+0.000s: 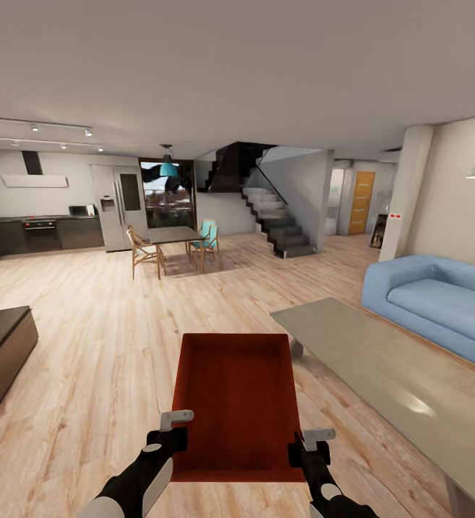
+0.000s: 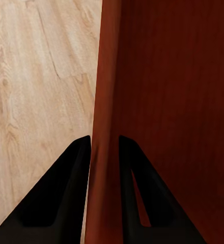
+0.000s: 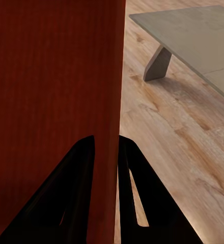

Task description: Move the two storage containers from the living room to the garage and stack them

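A red-orange open-top storage container (image 1: 236,403) is held in front of me above the light wood plank floor (image 1: 101,338) of the living room. My left gripper (image 1: 174,435) is shut on its left wall and my right gripper (image 1: 304,450) is shut on its right wall. The left wrist view has the thin red wall (image 2: 104,101) pinched between two black fingers (image 2: 66,193). In the right wrist view, the container's wall (image 3: 116,91) runs between the black fingers (image 3: 79,188) in the same way.
A long grey coffee table (image 1: 388,374) stands close on the right, with the blue sofa (image 1: 439,298) behind it. A dark low cabinet (image 1: 0,356) sits at the left. Ahead lie a dining table with chairs (image 1: 173,244), a kitchen, stairs (image 1: 277,223) and an orange door (image 1: 361,203).
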Tool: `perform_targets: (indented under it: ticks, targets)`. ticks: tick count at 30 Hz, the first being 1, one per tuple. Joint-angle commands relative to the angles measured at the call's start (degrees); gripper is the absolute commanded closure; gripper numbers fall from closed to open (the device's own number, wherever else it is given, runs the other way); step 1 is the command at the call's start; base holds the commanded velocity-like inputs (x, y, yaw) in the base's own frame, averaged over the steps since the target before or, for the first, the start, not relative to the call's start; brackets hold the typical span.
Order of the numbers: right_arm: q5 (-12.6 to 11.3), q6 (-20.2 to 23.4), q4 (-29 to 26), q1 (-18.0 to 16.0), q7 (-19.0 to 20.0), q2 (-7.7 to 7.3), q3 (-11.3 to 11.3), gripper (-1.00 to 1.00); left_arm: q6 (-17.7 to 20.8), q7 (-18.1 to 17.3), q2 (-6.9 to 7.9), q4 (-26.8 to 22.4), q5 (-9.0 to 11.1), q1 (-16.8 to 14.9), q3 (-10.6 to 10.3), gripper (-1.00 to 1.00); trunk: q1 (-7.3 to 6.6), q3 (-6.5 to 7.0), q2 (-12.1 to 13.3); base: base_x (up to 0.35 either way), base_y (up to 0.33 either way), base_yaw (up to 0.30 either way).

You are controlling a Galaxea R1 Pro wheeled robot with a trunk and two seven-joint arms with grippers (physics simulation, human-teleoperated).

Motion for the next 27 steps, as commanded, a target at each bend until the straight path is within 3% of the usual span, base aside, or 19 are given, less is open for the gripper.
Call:
perform_targets:
  ticks: [1, 8, 23, 27]
  targets:
    - [0.2, -0.2, -0.1, -0.1, -0.3, 0.02, -2.3, 1.0, 0.4, 1.0, 0.07, -0.1, -0.2, 0.0, 0.2, 1.0, 0.01, -0.09, -0.1, 0.006, 0.0, 0.004]
    - [0.2, -0.2, -0.1, -0.1, -0.3, 0.1, -2.3, 1.0, 0.5, 1.0, 0.12, 0.4, -0.2, 0.0, 0.1, 1.0, 0.01, -0.09, -0.1, 0.134, 0.0, 0.001]
    - [0.2, -0.2, -0.1, -0.1, -0.3, 0.1, -2.3, 1.0, 0.6, 0.9, 0.15, 0.7, -0.1, 0.0, 0.0, 1.0, 0.01, -0.09, -0.1, 0.317, 0.0, 0.003]
    - [0.2, -0.2, -0.1, -0.1, -0.3, 0.1, -2.3, 1.0, 0.5, 0.9, 0.15, 0.7, -0.1, 0.0, 0.0, 1.0, 0.01, -0.09, -0.1, 0.322, 0.0, 0.193]
